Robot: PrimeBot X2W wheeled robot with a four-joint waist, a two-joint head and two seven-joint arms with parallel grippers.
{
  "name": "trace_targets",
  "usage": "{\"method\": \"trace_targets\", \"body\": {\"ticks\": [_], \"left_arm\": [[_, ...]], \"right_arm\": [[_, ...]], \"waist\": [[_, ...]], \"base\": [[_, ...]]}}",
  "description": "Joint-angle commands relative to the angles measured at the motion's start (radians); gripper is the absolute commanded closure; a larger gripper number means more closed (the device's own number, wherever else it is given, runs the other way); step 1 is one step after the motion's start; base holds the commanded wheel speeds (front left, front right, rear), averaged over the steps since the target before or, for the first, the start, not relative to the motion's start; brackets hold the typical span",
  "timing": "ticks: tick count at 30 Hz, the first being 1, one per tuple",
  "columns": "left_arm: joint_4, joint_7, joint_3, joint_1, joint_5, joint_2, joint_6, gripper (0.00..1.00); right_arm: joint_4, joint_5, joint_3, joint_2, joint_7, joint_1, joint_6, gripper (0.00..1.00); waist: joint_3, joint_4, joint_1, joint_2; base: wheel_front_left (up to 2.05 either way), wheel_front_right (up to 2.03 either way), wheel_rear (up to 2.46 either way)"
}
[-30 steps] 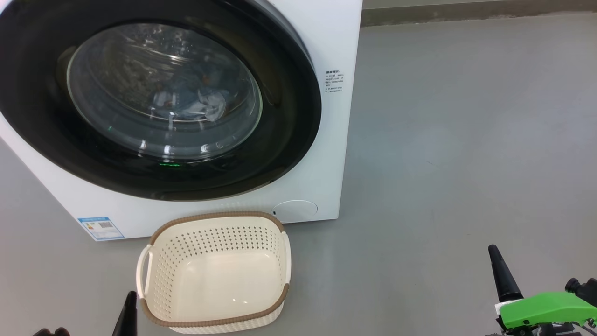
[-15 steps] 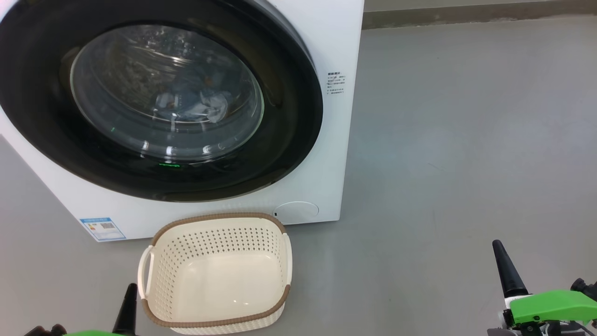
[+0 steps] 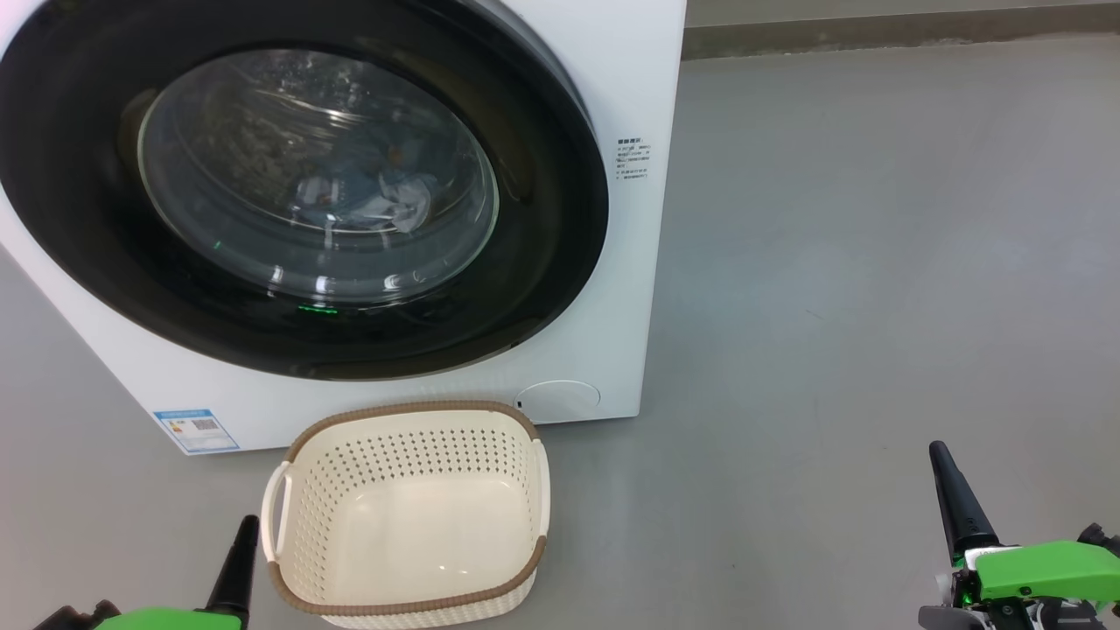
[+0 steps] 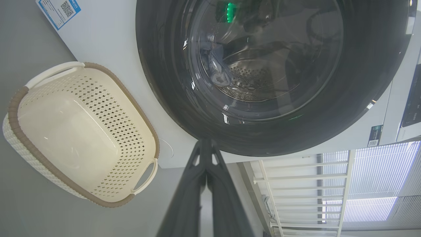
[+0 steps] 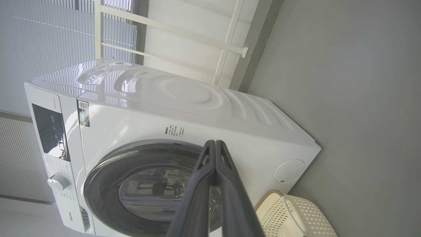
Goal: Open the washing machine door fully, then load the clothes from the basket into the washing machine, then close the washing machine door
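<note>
While both tools were pinched shut and held nothing, we saw the left tool (image 3: 248, 525) at the near left, just beside the basket (image 3: 407, 408), and the right tool (image 3: 941, 457) well apart at the near right. The basket sat on the floor (image 3: 875, 262) just before the washing machine (image 3: 634, 79). The washing machine door (image 3: 547, 262) was closed, with the clothes (image 3: 385, 188) behind its glass.

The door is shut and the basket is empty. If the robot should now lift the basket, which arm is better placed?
Left. The left fingers stand close beside a handle of the basket, while the right fingers are far off over the floor. Both pairs are shut, so they must open first.
</note>
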Motion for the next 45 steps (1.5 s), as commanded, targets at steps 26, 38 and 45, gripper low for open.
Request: {"method": "trace_targets", "body": {"ticks": [26, 38, 45], "left_arm": [[-0.046, 0.081, 0.061, -0.074, -0.276, 0.003, 0.002, 1.00], [-0.046, 0.081, 0.061, -0.074, -0.276, 0.003, 0.002, 1.00], [-0.046, 0.081, 0.061, -0.074, -0.276, 0.003, 0.001, 1.00]], "right_arm": [[-0.088, 0.234, -0.025, 0.018, 0.082, -0.030, -0.001, 1.00], [-0.088, 0.234, -0.025, 0.018, 0.082, -0.030, -0.001, 1.00], [-0.088, 0.234, -0.025, 0.018, 0.082, -0.030, -0.001, 1.00]], "waist": [[-0.011, 0.007, 0.0000, 0.0000], [-0.011, 0.007, 0.0000, 0.0000], [-0.011, 0.007, 0.0000, 0.0000]], "base": [[0.00, 0.00, 0.00], [0.00, 0.00, 0.00], [0.00, 0.00, 0.00]]}}
